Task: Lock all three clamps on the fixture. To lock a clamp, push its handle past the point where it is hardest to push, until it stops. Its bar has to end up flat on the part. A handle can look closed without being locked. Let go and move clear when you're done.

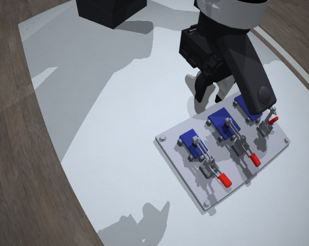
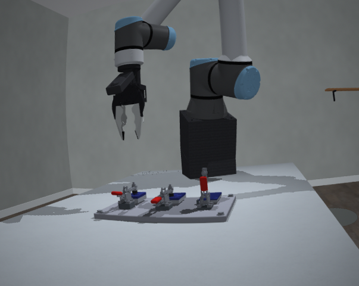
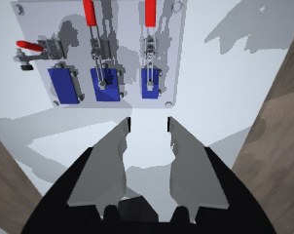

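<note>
The fixture plate (image 1: 181, 161) (image 2: 161, 218) (image 3: 129, 99) carries three clamps with red handles. The left clamp's handle (image 1: 225, 180) (image 2: 116, 193) (image 3: 150, 14) lies about level, its bar out over a blue part. The middle clamp's handle (image 1: 254, 159) (image 2: 156, 199) (image 3: 90, 14) slopes down and outward, its bar over its part. Whether these two are locked, I cannot tell. The right clamp's handle (image 1: 273, 120) (image 2: 203, 183) (image 3: 29, 46) stands up, its bar raised off its part. My gripper (image 1: 209, 105) (image 2: 130, 136) (image 3: 149, 118) is partly open and empty, high above and behind the plate.
The black robot pedestal (image 1: 111, 13) (image 2: 208, 144) stands on the table (image 1: 117, 132) (image 2: 203, 252) behind the plate. Bolt heads stick up at the plate's corners, and small studs surround the blue parts. A wall shelf (image 2: 347, 89) hangs far off at the right.
</note>
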### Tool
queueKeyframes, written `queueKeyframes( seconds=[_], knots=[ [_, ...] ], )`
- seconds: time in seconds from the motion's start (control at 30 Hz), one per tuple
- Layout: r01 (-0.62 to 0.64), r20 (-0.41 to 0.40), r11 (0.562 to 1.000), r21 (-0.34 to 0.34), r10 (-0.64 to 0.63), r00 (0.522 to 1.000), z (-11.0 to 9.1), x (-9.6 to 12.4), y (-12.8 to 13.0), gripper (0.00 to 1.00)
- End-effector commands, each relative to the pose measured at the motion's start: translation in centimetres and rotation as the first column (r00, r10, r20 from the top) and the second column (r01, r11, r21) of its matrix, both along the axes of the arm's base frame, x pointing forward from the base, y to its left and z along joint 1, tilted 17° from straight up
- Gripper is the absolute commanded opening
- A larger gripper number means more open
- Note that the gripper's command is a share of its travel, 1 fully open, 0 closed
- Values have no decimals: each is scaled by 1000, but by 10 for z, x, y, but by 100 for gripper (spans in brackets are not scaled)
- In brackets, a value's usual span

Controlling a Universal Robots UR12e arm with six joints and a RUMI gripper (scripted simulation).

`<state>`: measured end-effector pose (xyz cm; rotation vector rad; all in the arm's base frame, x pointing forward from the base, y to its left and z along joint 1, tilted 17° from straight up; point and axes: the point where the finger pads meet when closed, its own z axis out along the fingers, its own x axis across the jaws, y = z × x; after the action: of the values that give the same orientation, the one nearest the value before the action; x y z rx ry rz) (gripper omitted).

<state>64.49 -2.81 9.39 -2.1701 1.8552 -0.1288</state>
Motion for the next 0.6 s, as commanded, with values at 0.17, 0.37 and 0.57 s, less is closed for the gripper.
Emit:
queueKeyframes(
  seconds=[0.17,0.37,0.57],
  knots=[
    [1,0,1000,-1,-1,1000,0,0,0,28],
    [1,0,1000,0,-1,1000,0,0,0,28],
    [6,-1,1000,0,-6,1000,0,0,0,28]
  ],
)
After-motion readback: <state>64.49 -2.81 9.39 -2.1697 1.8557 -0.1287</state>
